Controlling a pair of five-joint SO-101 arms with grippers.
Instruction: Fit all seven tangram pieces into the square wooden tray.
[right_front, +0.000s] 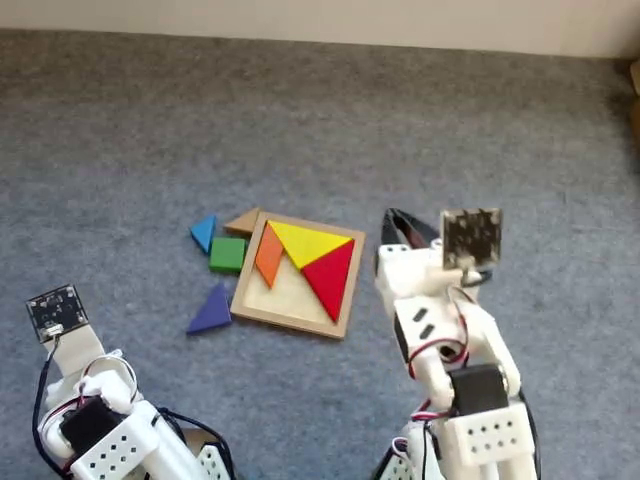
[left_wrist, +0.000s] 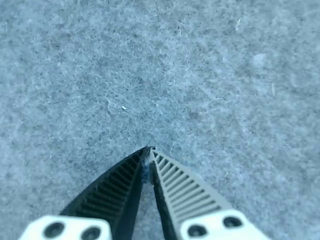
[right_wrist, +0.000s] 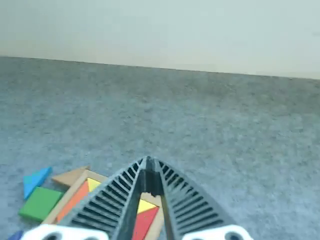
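The square wooden tray (right_front: 283, 288) holds three pieces: a yellow triangle (right_front: 303, 243), a red triangle (right_front: 334, 275) and an orange piece (right_front: 269, 255), with bare wood in the rest. Four are left to fit. All lie on the grey table just left of the tray: a tan triangle (right_front: 245, 221) at its far corner, a light blue triangle (right_front: 205, 233), a green square (right_front: 227, 254) and a dark blue triangle (right_front: 211, 311). The right arm (right_front: 455, 340) stands just right of the tray, jaws pressed together and empty. The left arm (right_front: 95, 420) is well apart, nearer and to the left, jaws likewise pressed together.
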